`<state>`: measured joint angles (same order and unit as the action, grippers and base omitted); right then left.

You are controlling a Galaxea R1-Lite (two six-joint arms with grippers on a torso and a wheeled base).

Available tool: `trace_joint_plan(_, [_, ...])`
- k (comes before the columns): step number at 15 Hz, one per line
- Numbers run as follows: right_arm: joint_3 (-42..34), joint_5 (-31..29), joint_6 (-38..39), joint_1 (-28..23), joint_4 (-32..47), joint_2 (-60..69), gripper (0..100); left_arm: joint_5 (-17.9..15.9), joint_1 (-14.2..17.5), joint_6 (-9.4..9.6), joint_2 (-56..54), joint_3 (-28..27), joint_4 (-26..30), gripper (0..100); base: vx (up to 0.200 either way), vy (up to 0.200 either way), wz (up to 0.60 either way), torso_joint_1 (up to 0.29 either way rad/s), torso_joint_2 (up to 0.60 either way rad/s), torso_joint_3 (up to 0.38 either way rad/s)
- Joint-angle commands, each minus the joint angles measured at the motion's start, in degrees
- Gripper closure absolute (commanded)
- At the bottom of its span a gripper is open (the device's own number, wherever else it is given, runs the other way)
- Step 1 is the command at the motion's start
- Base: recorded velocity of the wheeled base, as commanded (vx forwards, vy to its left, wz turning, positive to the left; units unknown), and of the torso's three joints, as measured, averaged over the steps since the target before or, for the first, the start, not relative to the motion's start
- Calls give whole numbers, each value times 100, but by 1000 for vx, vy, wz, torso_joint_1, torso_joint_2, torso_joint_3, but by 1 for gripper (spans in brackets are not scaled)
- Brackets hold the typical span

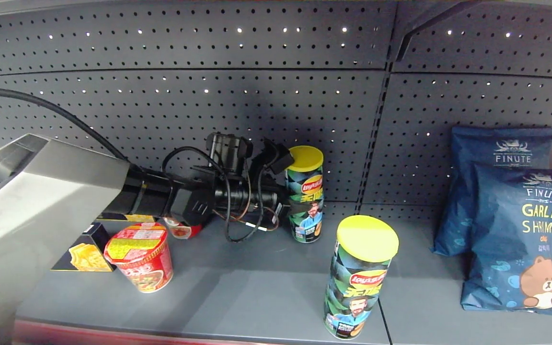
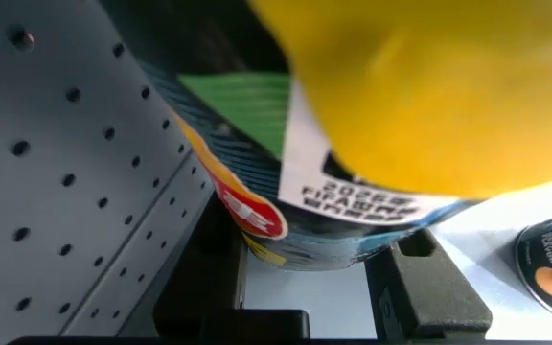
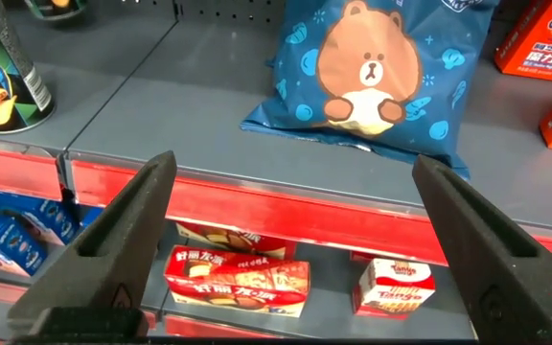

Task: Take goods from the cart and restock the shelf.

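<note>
Left end effector (image 1: 300, 205) is clamped around the chip can (image 1: 306, 179), which stands upright at the back of the shelf (image 1: 257, 292), close to the pegboard (image 1: 257, 96). In the left wrist view, dark fingers (image 2: 429, 292) flank the can's body. A second chip can (image 1: 361, 278) stands upright in front of the held can and to its right, well apart from it. To the held can's left front sits a noodle cup (image 1: 141, 258), with a black-and-yellow box (image 1: 86, 251) just beyond. Blue snack bags (image 1: 520, 239) lean far to the held can's right. The right end effector (image 3: 292, 163), out past the shelf's front lip on that same side, has its fingers spread wide.
</note>
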<state>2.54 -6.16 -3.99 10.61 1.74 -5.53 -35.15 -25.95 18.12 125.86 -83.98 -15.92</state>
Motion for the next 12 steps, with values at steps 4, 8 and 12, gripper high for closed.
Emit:
trace_joint_plan(4, [1,0,-14,3,1,-18,0,-10,-24,8,211,-277,80,100,0,0,0,0,0,0])
trace_joint_plan(8, [1,0,-14,3,-7,-18,0,-1,-85,17,299,-285,80,100,0,0,0,0,0,0])
trace_joint_plan(12, [1,0,-6,-6,1,-18,0,-1,-103,148,308,-242,89,100,0,0,0,0,0,0])
